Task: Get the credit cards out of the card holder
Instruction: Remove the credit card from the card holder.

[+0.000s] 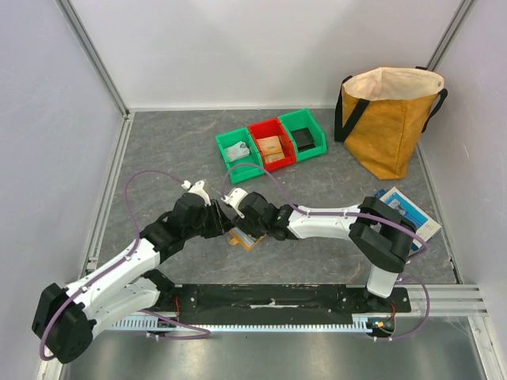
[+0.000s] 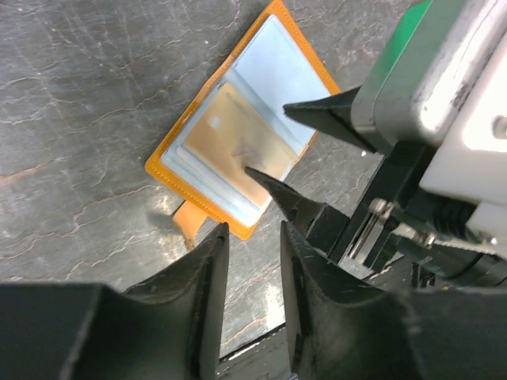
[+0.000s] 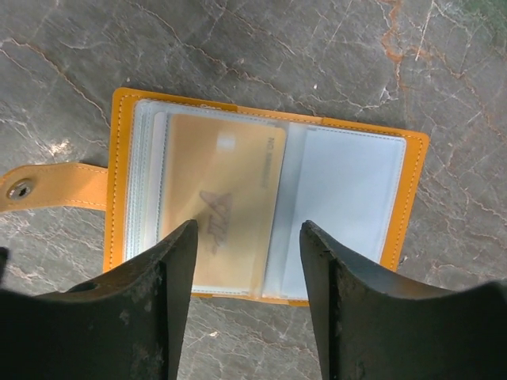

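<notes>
Open holder point(image 3: 348, 198): right hand point(image 3: 247, 229) spread above it, left hand point(image 2: 253, 229) parted beside it, both empty; best pin holder, slide card point(image 3: 222, 182) out.

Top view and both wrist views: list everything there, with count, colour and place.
card holder: one, tan-orange, lying open on the table between the arms
credit card: one visible, tan-gold, in a clear sleeve of the card holder
bins: three, green, red, green, row at far middle
bag: one, mustard, black handles, far right
box: one, blue and white, right side
table: one, grey marbled
left gripper: one, black, open, beside the card holder
right gripper: one, black, open, over the card holder
</notes>
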Controlling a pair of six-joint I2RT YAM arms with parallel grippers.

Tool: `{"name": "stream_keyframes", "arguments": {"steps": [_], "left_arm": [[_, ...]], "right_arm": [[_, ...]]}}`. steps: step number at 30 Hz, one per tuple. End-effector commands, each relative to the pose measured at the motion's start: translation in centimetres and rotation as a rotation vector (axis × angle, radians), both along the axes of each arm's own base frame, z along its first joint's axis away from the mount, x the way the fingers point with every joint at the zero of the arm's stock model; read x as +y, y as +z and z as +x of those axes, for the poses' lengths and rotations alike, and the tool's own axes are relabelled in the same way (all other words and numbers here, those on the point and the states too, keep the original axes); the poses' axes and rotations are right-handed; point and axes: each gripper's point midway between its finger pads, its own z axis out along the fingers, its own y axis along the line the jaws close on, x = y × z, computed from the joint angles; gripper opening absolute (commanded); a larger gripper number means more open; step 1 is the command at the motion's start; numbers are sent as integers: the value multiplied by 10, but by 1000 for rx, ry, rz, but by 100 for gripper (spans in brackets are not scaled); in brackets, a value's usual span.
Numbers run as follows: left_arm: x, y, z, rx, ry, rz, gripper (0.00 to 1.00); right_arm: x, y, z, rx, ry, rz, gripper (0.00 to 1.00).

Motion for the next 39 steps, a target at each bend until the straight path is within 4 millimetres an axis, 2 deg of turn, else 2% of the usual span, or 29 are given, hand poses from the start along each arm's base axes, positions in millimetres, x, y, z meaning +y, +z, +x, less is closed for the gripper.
{"name": "stream_keyframes", "arguments": {"steps": [1,6,12,15,24,28,31,34,39], "left_arm": [[-26,20,9,-18,-13,-148,36],[-32,15,15,-19,19,-204,29],[-33,-11,20,28,50,-181,24],[-26,-30,22,49,96,-152,20],[-21,-69,26,97,126,-76,15],[-19,-89,24,140,121,-34,9],[-15,-102,17,180,120,-2,8],[-11,-109,12,198,123,12,8],[-6,-106,12,182,125,33,7]], "right_arm": [[-11,-21,0,41,-56,-28,60],[-17,-33,-7,149,-79,24,56],[-23,-41,-12,255,-115,99,55],[-24,-42,-13,299,-127,139,55],[-31,-43,-13,338,-148,172,55],[-31,-44,-16,347,-146,174,55],[-34,-46,-14,348,-163,170,55],[-38,-49,-13,369,-187,175,55],[-44,-54,-11,423,-230,197,54]]}}
